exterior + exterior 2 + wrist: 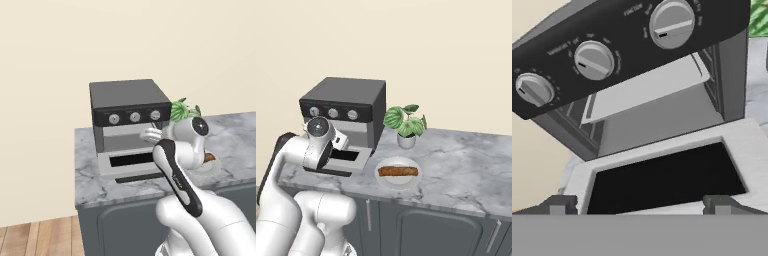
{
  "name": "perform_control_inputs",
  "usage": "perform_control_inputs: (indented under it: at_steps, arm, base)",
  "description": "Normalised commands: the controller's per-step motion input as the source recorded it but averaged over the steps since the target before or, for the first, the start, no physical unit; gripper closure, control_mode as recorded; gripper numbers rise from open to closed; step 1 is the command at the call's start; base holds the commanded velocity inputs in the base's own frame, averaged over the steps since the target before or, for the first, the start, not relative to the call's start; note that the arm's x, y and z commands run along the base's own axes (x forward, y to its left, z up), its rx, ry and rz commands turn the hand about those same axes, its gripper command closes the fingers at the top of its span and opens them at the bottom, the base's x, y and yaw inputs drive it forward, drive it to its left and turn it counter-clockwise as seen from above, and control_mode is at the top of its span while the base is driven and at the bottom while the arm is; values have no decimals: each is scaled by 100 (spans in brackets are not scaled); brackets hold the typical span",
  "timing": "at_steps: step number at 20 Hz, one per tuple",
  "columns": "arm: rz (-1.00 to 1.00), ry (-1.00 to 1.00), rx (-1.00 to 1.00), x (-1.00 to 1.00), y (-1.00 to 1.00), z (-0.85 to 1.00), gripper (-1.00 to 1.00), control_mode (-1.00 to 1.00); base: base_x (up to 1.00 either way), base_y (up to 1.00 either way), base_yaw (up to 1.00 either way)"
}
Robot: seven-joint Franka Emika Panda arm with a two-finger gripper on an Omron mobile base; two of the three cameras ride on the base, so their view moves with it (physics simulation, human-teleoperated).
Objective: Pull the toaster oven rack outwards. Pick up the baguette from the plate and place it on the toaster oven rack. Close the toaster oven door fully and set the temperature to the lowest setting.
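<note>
While the toaster oven door point(662, 175) lay folded down flat, the end effector point(639, 204) hovered over it, jaws spread wide and empty. Toaster oven rack point(644, 89): inside the cavity. Baguette point(398, 171): on plate point(399, 183), counter point(466, 165), beside the toaster oven point(351, 107).

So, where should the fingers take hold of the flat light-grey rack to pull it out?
Probably the front edge of the flat light-grey rack, approached from the front over the lowered light-grey windowed door. It lies level inside the cavity, so only that edge faces outwards.
</note>
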Motion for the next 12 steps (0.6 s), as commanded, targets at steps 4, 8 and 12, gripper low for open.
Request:
perform_control_inputs:
  at_steps: [4,8,12]
  arm:
    - [0,-1,14,5,0,0,-100,-100]
    - [0,0,6,27,6,0,-100,-100]
    - [0,0,1,42,6,0,-100,-100]
  base:
    - [0,0,0]
    - [0,0,0]
    - [0,0,0]
